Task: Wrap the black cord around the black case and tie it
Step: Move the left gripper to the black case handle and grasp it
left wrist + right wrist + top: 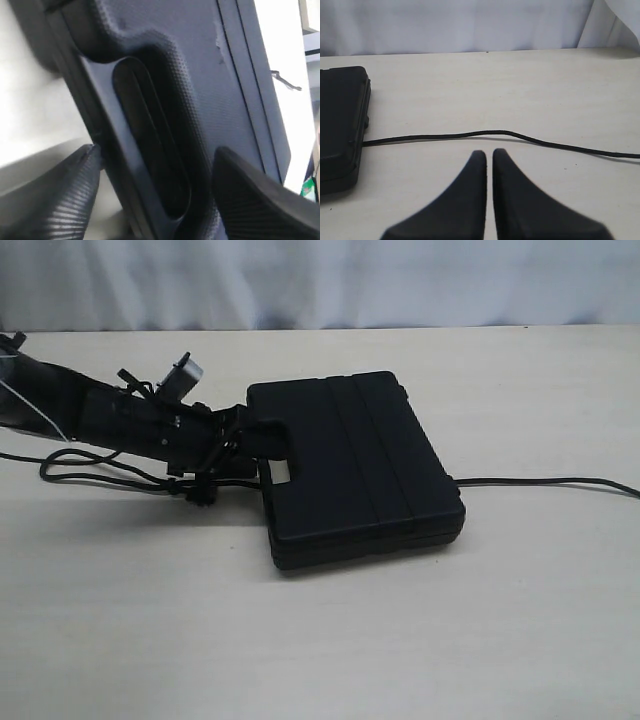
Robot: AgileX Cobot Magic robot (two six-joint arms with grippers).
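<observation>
Between the wide-spread fingers of the left hand (156, 155) sits the handle (112, 135) of the black case (200, 75), while just ahead of the pinched-together, empty right hand (489, 155) the black cord (495, 132) trails over the table (545, 90), so wrapping looks barely begun and next needs that cord picked up.

The black case (200, 75) fills most of the frame, grained and matt, with its long handle cut-out (150, 140) running through the centre. The left gripper (157, 152) stands spread, its fingers (65, 200) on either side of the handle. Pale table (30, 100) shows beside the case.
</observation>
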